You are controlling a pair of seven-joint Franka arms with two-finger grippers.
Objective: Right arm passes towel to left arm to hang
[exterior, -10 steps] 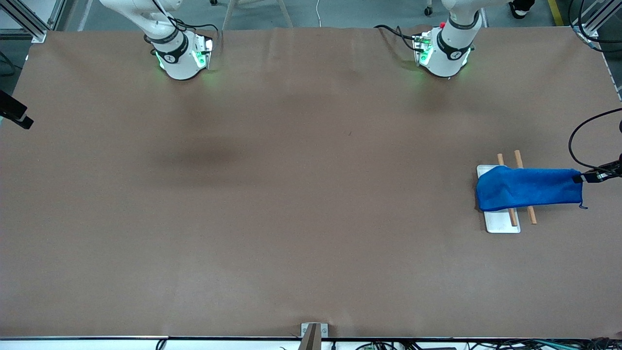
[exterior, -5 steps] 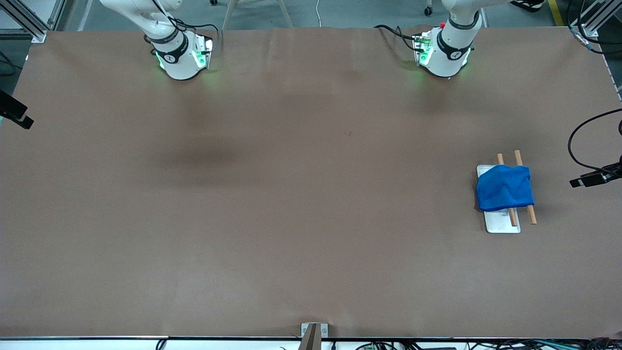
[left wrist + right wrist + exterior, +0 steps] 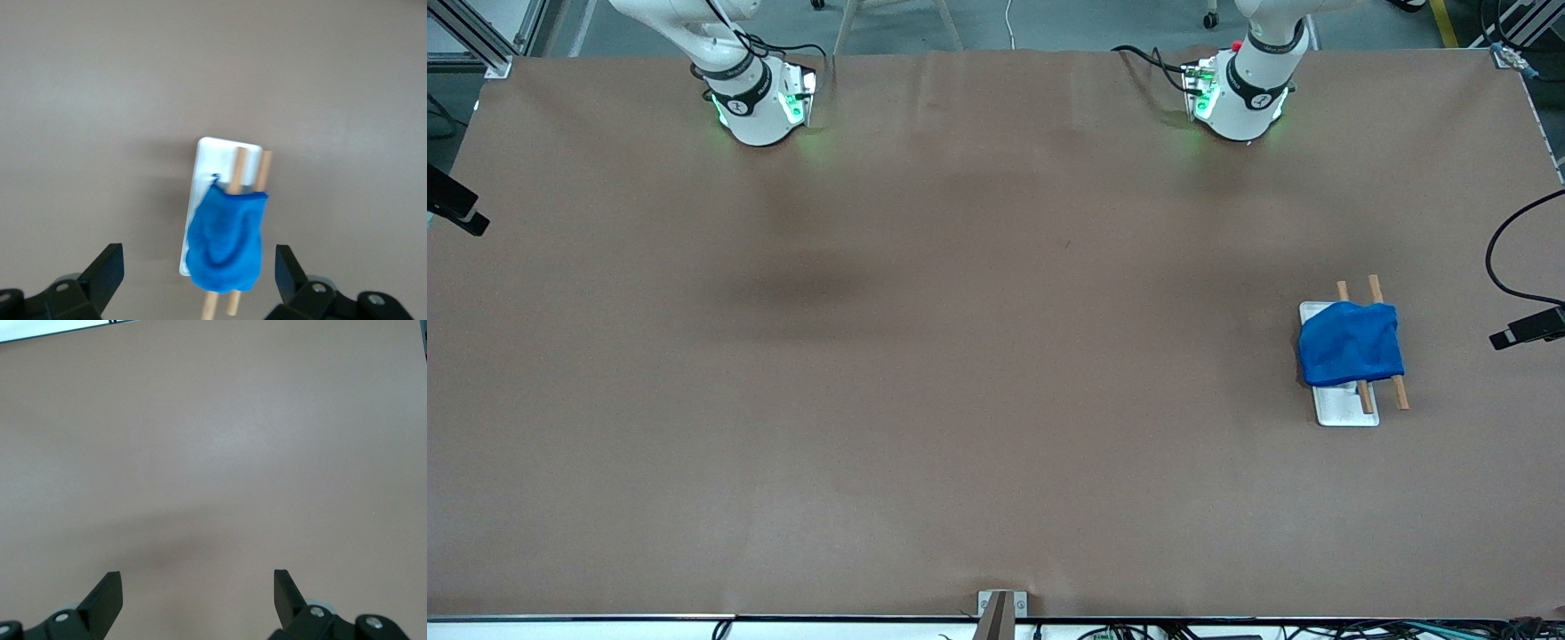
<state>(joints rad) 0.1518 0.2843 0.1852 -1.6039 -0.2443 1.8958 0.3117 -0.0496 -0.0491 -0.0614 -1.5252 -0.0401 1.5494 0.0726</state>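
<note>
The blue towel [image 3: 1350,342] hangs draped over two wooden rods [image 3: 1399,391] on a white base plate [image 3: 1343,407], near the left arm's end of the table. It also shows in the left wrist view [image 3: 227,247], bunched over the rods [image 3: 238,170]. My left gripper [image 3: 1507,337] is open and empty, in the air over the table beside the rack, clear of the towel; its own view shows the jaws [image 3: 199,267] wide apart. My right gripper [image 3: 198,590] is open and empty over bare table; in the front view only its fingers show, at the left edge.
The brown table [image 3: 960,356] is bare apart from the rack. My right gripper's black fingers jut in at the table edge at the right arm's end. A small metal bracket [image 3: 1000,604] sits at the edge nearest the front camera.
My left gripper let go of the towel's end, which dropped and now hangs bunched over the rods. The gripper drew back toward the table's end. The right arm has not moved.
</note>
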